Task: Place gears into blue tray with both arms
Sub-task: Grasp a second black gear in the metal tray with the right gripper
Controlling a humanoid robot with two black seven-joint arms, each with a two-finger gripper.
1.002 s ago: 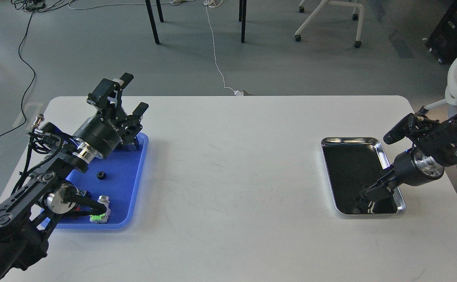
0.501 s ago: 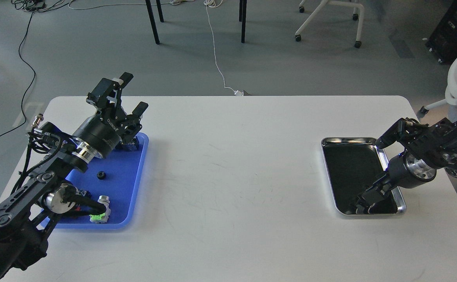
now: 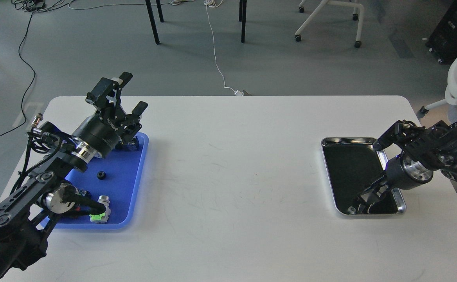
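- Gear (image 3: pixel 101 175): one black toothed ring lies flat on the floor of the blue tray (image 3: pixel 128 188), near its middle, apart from everything else in it.
- Blue tray sits at the left end of the table (image 3: pixel 232 176), long side running away from the robot.
- Switch (image 3: pixel 100 213) with a green cap and silver collar lies in the tray's near part, just beside the near rim.
- A small dark-blue item (image 3: pixel 132 145) sits at the tray's far corner, partly hidden by the left gripper; its kind cannot be told.
- Left gripper (image 3: pixel 128 94): raised over the tray's far end, pointing up and away from the robot. Fingers spread wide, nothing between them.
- Left arm (image 3: pixel 36 184) crosses the tray's left side and hides part of it.
- Steel tray (image 3: pixel 330 172), shiny rim and dark bottom, stands at the right end of the table, well apart from the blue tray.
- Right gripper (image 3: pixel 359 203): reaches down into the steel tray's near left part, tips at or close to the dark bottom. It is dark against a dark, reflective surface; finger spacing cannot be told, nor whether anything is held.
- Right arm (image 3: pixel 428 152) comes in over the steel tray's right rim.
- No gear can be made out in the steel tray; its bottom is too dark to judge.
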